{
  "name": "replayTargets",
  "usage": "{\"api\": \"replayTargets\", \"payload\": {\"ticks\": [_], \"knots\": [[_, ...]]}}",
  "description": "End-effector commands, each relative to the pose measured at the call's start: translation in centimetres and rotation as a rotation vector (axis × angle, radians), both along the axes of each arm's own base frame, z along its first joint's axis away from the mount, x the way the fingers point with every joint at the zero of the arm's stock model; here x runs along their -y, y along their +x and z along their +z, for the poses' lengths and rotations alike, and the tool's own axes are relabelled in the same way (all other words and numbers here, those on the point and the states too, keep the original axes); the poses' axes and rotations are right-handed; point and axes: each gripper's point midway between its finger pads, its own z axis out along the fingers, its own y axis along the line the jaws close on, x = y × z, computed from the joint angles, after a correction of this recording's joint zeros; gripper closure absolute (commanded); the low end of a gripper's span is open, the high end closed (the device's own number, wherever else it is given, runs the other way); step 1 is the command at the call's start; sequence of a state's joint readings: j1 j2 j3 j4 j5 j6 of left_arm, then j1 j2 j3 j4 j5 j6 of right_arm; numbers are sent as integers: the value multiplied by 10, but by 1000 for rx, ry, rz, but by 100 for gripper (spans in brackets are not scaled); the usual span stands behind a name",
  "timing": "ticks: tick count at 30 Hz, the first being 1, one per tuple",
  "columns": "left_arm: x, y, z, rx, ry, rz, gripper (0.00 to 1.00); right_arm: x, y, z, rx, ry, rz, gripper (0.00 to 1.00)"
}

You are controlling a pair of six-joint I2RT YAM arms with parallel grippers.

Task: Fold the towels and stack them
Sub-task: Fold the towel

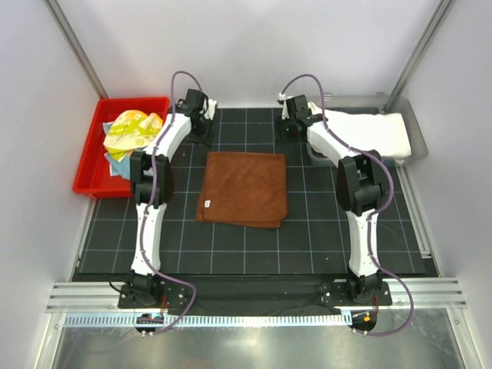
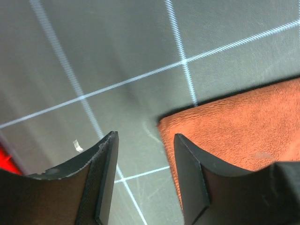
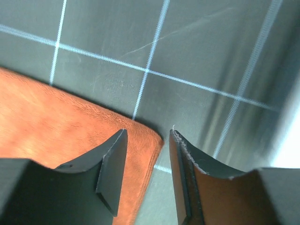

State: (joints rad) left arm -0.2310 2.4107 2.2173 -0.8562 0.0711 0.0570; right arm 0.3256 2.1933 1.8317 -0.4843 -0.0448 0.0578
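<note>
A rust-brown towel lies folded flat in the middle of the black grid mat. My left gripper hangs just beyond its far left corner, and my right gripper just beyond its far right corner. In the left wrist view the left gripper is open over bare mat, beside the brown towel's corner. The right gripper is open too, straddling the edge of the towel's corner without gripping it. A white towel lies folded at the right. A yellow printed towel is crumpled over a light blue one.
A red bin at the far left holds the yellow and blue towels. The white towel rests in a grey tray at the far right. White walls and metal posts close in the mat.
</note>
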Motion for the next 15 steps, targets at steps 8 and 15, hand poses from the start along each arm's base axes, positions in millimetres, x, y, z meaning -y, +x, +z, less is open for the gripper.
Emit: {"api": "replayTargets", "payload": {"ticks": [8, 15], "knots": [[1, -129, 63, -105, -151, 258, 49, 10, -142, 36, -256, 181, -409, 51], [10, -215, 29, -174, -235, 300, 50, -3, -219, -3, -405, 277, -458, 51]]}}
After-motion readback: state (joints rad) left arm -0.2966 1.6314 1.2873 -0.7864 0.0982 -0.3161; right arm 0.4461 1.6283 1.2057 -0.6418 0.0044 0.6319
